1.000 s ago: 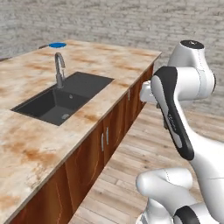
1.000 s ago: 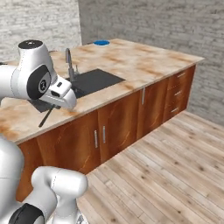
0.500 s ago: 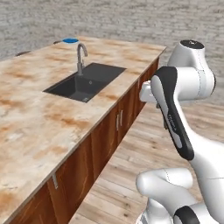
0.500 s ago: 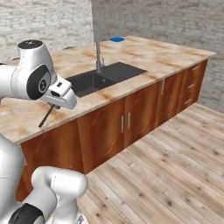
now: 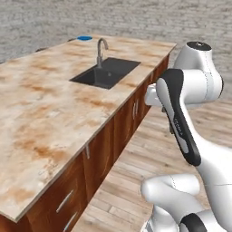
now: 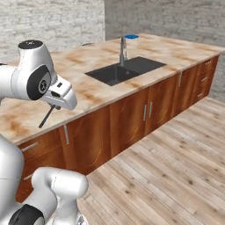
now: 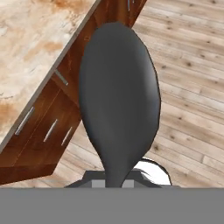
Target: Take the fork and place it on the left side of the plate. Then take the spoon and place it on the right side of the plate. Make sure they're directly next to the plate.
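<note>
Sliding sideways across both base views, the counter (image 5: 54, 113) and sink (image 5: 106, 72) show the base is driving. Gripper (image 6: 56, 105) is clenching the dark spoon (image 7: 119, 105), carrying it onward toward the plate, already in sight at the counter's far end.

Both base views look forward and down from behind the gripper (image 6: 56, 107), sharing the counter (image 5: 41, 113) and sink (image 6: 121, 70); the hand view peers along the gripper at the nearby spoon (image 7: 119, 100)
</note>
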